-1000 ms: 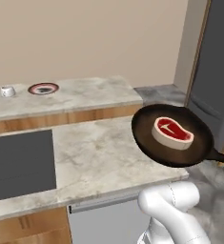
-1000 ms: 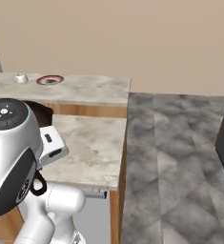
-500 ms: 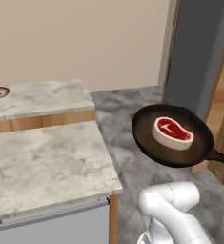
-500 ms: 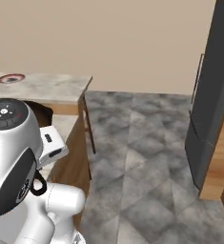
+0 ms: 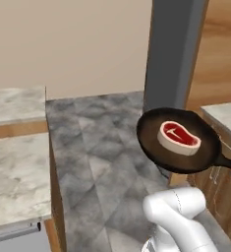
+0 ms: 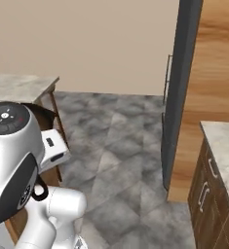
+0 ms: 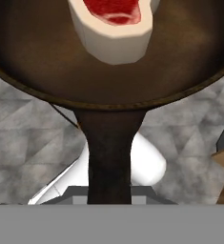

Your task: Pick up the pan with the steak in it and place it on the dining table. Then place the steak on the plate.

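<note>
Pan [image 5: 178, 140] is airborne over the grey stone floor [image 5: 102, 162], level, at about 3 o'clock in the left base view, handle running off toward 4 o'clock. Steak [image 5: 178, 137] sits flat in the pan's middle, red face up. In the hand view the pan handle [image 7: 109, 157] runs straight down to the bottom edge; claw clenched on it there, fingertips hidden. Marbled tabletop [image 5: 14, 177] lies at 9 o'clock, well apart from the pan.

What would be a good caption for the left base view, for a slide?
The pan, held by its handle, carries the steak above the grey kitchen floor.
</note>
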### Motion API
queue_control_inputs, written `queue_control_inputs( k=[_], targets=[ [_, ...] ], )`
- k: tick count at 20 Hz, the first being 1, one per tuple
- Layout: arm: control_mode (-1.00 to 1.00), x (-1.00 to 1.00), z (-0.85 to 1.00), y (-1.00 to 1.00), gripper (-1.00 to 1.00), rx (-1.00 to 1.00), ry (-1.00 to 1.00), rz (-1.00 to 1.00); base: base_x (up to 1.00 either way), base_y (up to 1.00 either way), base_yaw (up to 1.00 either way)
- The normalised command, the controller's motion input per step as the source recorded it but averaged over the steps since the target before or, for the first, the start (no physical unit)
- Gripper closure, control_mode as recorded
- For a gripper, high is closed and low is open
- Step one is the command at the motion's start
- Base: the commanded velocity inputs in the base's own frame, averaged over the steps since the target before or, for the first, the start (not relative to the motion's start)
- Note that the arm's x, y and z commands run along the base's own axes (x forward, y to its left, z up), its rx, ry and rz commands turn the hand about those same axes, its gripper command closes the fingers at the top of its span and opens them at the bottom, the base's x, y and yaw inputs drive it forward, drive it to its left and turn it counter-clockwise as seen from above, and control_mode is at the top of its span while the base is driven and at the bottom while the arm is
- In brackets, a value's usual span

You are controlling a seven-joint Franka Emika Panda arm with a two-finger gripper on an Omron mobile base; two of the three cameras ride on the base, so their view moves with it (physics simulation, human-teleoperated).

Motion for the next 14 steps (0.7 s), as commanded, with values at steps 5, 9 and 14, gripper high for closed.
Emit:
queue_control_inputs(
  k=[5,9,14],
  targets=[
    [1.0,0.0,0.0,0.0,1.0,0.0,0.0,0.0,1.0,-0.35,0.03],
    [1.0,0.0,0.0,0.0,1.0,0.0,0.0,0.0,1.0,-0.22,0.01],
    [1.0,0.0,0.0,0.0,1.0,0.0,0.0,0.0,1.0,-0.12,0.0]
  ],
)
